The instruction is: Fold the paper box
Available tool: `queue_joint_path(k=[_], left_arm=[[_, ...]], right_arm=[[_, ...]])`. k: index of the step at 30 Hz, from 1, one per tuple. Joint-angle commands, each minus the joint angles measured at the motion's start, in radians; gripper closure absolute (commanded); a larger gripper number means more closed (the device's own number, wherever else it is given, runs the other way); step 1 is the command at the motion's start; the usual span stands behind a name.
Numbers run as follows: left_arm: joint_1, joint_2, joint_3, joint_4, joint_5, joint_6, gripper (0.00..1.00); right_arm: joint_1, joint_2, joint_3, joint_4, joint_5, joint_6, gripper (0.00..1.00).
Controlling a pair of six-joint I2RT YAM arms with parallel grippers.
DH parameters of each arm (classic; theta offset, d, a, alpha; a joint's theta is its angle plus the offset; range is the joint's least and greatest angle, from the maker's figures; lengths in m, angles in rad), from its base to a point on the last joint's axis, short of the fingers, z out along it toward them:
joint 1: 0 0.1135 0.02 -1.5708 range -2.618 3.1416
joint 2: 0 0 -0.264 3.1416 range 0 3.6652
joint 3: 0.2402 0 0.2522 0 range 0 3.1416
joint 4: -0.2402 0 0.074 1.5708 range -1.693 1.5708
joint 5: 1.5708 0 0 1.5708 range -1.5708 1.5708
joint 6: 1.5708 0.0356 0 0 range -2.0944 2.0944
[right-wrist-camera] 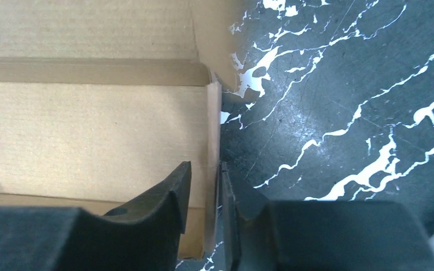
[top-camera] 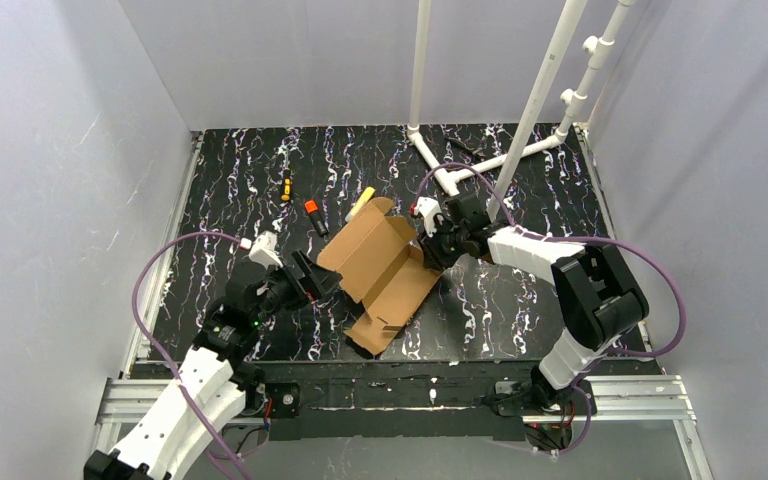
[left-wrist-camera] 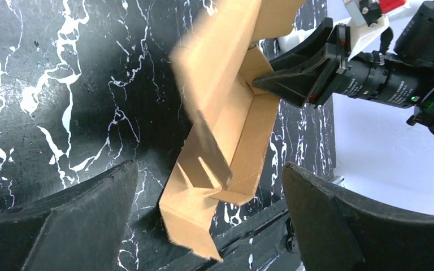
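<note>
The half-folded brown corrugated cardboard box (top-camera: pixel 385 272) lay mid-tabletop (top-camera: pixel 230 180) between my arms, its long axis running far to near, with my right jaws loosely straddling its right side wall, one finger inside and one outside, and my left jaws spread wide just off its left edge, touching nothing.

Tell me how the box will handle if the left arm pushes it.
Probably light: the box is thin corrugated card, mostly hollow. Its panels look stiff, but the creases likely hinge, so a raised flap should swing rather than resist. With the right gripper loosely straddling only one wall, a push may pivot the box around its fingers.
</note>
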Motion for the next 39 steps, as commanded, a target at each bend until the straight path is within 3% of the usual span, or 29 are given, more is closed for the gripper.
queue_joint_path(k=[1,5,15,18,22,25,30,36,39], left_arm=[[-0.006,0.063,-0.023,0.129,0.018,-0.016,0.02],[-0.010,0.158,-0.004,0.139,-0.002,0.009,0.02],[-0.095,0.327,0.040,0.136,-0.194,-0.054,0.02],[-0.107,0.396,0.071,0.156,-0.241,-0.053,0.02],[-0.114,0.467,0.104,0.159,-0.308,-0.083,0.02],[-0.115,0.503,0.111,0.160,-0.325,-0.134,0.02],[-0.115,0.403,0.077,0.159,-0.337,-0.162,0.02],[-0.095,0.108,0.009,0.186,-0.329,0.006,0.02],[-0.058,0.065,0.020,0.153,-0.238,0.023,0.02]], right_arm=[[0.000,0.030,0.019,0.059,-0.019,0.045,0.60],[0.000,0.027,0.036,0.044,-0.028,0.039,0.54],[0.000,0.087,0.145,0.004,-0.013,0.008,0.59],[0.000,0.111,0.146,0.007,-0.019,0.002,0.70],[0.000,0.118,0.123,0.033,-0.027,0.008,0.95],[-0.002,0.102,0.080,0.079,-0.041,0.023,0.99],[-0.052,0.032,-0.021,0.234,-0.145,0.095,0.99],[-0.098,-0.042,-0.102,0.356,-0.280,0.137,0.99],[-0.097,-0.041,-0.104,0.369,-0.306,0.149,0.99]])
